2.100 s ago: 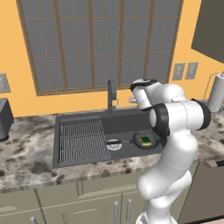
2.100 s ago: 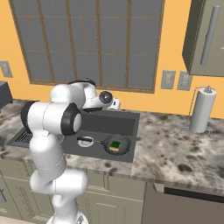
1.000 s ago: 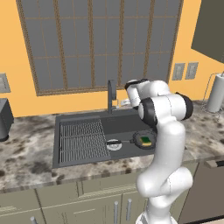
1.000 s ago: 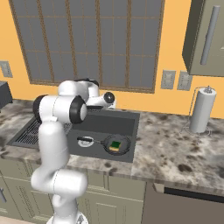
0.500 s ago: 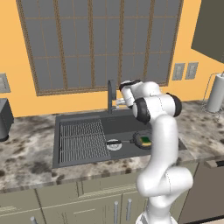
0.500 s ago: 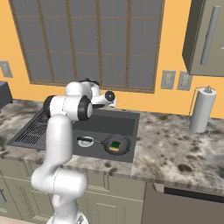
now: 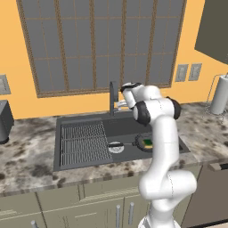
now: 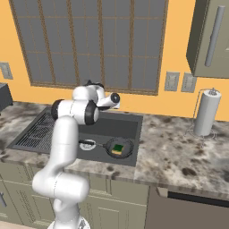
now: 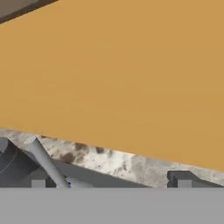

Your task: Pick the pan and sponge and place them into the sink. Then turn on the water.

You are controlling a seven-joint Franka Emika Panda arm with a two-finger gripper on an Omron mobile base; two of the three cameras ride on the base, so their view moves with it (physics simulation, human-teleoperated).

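Since the earlier frames the arm has folded in and swung its wrist back toward the faucet point(image 7: 113, 97); the base views haven't shifted, so this is arm motion only. Pan and sponge haven't moved.

- sink point(image 7: 84, 124): draining grid left of the faucet, round drain roughly below it.
- pan point(image 7: 143, 142): right of the faucet and nearer the robot, on the basin floor, small, dark, round; long axis along its black handle, which points toward the drain.
- sponge point(image 7: 148, 143): lies inside the pan, green top up.
- Both placed, so my read is that only the water is left.
- pincer point(image 9: 111, 186): just right of the faucet at the worktop's back edge, facing the orange wall. Tips at the hand view's bottom are well apart, so it's wide, holding nothing.
- Key relation: the grey faucet lever lies beside the left tip, slanting up and away, not between the tips.
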